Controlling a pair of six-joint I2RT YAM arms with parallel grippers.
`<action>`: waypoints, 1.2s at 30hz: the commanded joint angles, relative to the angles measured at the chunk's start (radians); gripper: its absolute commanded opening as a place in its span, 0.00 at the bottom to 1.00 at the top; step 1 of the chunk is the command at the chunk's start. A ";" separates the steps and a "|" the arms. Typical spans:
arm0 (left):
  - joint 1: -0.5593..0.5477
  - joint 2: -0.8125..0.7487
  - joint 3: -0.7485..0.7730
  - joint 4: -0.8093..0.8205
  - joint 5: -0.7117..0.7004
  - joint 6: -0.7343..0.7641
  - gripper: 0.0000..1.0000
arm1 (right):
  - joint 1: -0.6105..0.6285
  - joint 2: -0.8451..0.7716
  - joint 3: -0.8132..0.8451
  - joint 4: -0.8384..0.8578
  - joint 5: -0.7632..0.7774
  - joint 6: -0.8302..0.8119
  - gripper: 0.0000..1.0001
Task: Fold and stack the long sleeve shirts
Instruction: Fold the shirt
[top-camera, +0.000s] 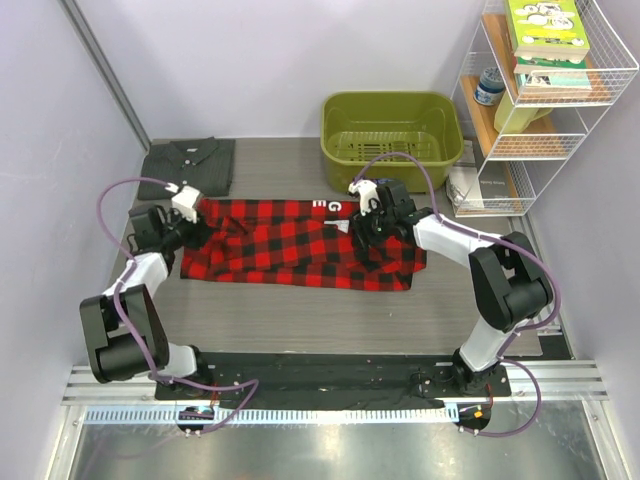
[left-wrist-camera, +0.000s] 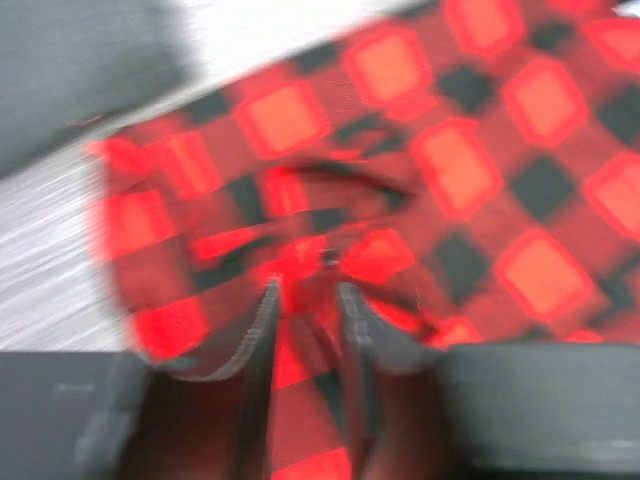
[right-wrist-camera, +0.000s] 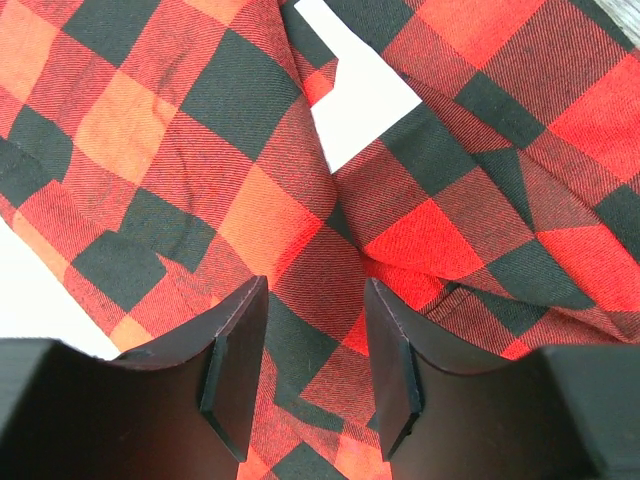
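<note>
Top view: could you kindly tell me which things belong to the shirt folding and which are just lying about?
Job: red plaid shirt, grey shirt, left gripper, right gripper.
Lying about: green basin, wire shelf, books.

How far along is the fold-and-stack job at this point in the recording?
Done: the grey shirt lies folded at the back left. In hand: the plaid shirt is a rumpled, partly folded strip in the middle, with the left gripper at its left end and the right gripper, jaws apart, over a fabric ridge. Left: finishing the plaid's folds and stacking the two shirts, which lie apart.
</note>
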 joint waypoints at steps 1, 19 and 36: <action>0.046 -0.025 0.019 0.128 -0.153 -0.094 0.36 | 0.000 -0.058 -0.002 0.001 0.001 -0.023 0.48; -0.123 0.240 0.405 -0.655 -0.276 0.123 0.58 | 0.004 -0.026 -0.025 -0.078 0.046 -0.100 0.39; -0.079 0.306 0.408 -0.867 -0.442 0.258 0.49 | 0.015 -0.032 -0.053 -0.170 0.052 -0.193 0.29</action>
